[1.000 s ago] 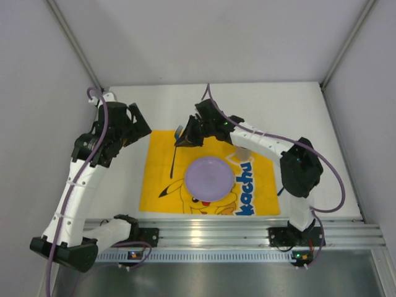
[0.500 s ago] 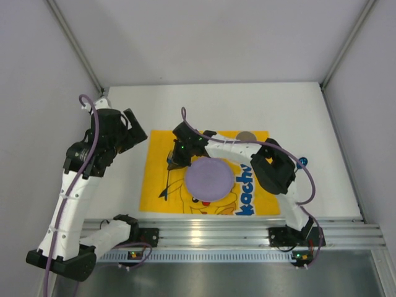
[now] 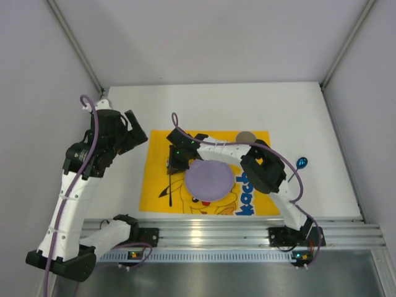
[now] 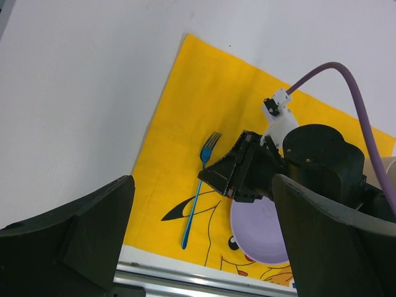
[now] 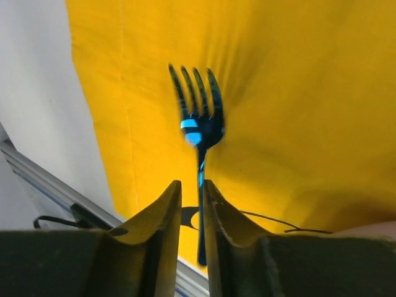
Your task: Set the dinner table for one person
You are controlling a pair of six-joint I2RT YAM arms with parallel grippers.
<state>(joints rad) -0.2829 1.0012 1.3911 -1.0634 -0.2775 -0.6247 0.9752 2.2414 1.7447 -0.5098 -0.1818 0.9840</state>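
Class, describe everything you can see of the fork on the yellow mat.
The fork is slim, glossy blue and metallic-looking, with four tines and a long thin handle. It lies flat on the yellow mat, left of the purple plate, tines toward the far side. Its handle runs between the right gripper's barely parted jaws; whether they grip it is unclear.

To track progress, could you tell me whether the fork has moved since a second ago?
Yes. The fork has moved toward the aluminium rail and now lies left of the purple plate.
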